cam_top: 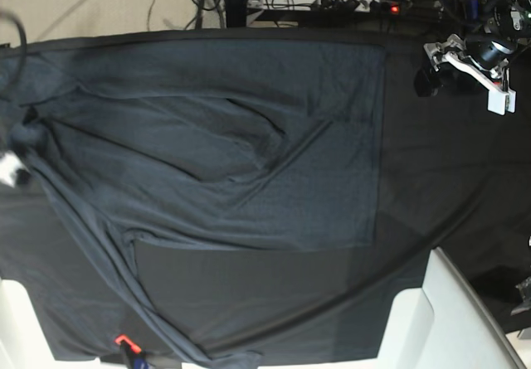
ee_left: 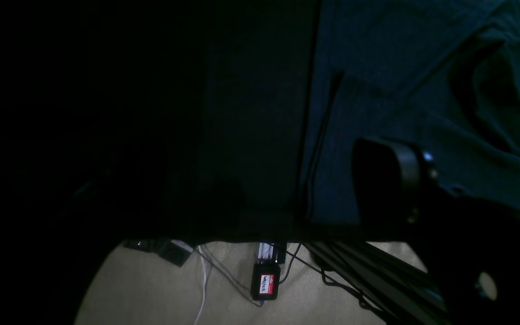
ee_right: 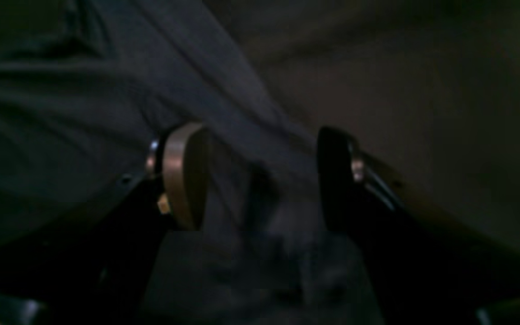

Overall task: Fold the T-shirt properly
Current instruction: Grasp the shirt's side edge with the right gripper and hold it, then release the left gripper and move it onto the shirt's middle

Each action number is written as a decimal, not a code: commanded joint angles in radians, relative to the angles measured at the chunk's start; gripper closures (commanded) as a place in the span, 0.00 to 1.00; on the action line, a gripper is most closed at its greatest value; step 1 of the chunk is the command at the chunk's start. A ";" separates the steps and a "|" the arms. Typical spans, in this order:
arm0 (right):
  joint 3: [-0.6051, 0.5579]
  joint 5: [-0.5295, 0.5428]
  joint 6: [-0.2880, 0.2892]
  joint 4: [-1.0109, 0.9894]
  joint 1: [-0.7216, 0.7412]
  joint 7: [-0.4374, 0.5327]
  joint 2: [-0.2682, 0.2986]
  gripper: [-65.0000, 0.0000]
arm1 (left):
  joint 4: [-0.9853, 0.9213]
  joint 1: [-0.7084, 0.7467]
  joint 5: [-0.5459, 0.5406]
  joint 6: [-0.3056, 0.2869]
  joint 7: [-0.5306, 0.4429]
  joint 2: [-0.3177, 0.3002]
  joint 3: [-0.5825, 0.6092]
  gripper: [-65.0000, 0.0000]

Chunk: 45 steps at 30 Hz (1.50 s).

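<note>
Risks dragging a fold of the T-shirt [cam_top: 224, 145] along, judging by cloth lying below the parted jaws of the right end effector [ee_right: 260, 180], apart and gripping nothing. Could also deepen the diagonal creases. Lies spread on the black-covered worktop [cam_top: 448, 178], dark slate-grey, rumpled, one long fold trailing toward the near edge. Beyond the shirt's hem, left end effector [cam_top: 460, 62] wide apart, empty.

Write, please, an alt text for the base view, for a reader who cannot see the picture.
A large dark grey T-shirt lies spread and wrinkled over a table with a black table covering, seen from above. The main part of it lies in loose folds, and a long strip of fabric runs toward the lower edge. The left gripper hangs over the covering at upper right, beside the shirt.
</note>
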 commanded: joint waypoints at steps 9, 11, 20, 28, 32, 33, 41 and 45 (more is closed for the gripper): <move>-0.052 -0.336 0.022 -0.299 0.259 0.028 -0.078 0.45 | 0.012 0.007 -0.016 -0.001 -0.017 -0.013 -0.013 0.04; -0.054 -0.362 0.022 -0.362 0.286 0.077 -0.090 0.45 | 0.012 0.007 -0.016 -0.001 -0.017 -0.013 -0.015 0.04; -0.057 -0.389 0.022 -0.549 0.360 0.176 -0.089 0.45 | 0.012 0.003 -0.016 -0.001 -0.017 -0.013 -0.015 0.04; -0.057 -0.389 0.022 -0.602 0.381 0.213 -0.087 0.45 | 0.011 0.001 -0.016 -0.001 -0.017 -0.013 -0.015 0.04; -0.057 -0.389 0.022 -0.604 0.381 0.232 -0.087 0.57 | 0.011 0.001 -0.016 -0.001 -0.017 -0.014 -0.015 0.04; -0.058 -0.389 0.022 -0.604 0.381 0.232 -0.087 0.65 | 0.011 0.001 -0.016 -0.001 -0.017 -0.014 -0.015 0.04; -0.049 -0.389 0.018 -0.587 0.383 0.232 -0.087 0.99 | 0.011 0.000 -0.016 -0.001 -0.017 -0.014 -0.007 0.04; -0.048 -0.389 0.015 -0.484 0.351 0.225 -0.087 0.99 | 0.011 -0.008 -0.016 0.002 -0.017 -0.017 -0.007 0.04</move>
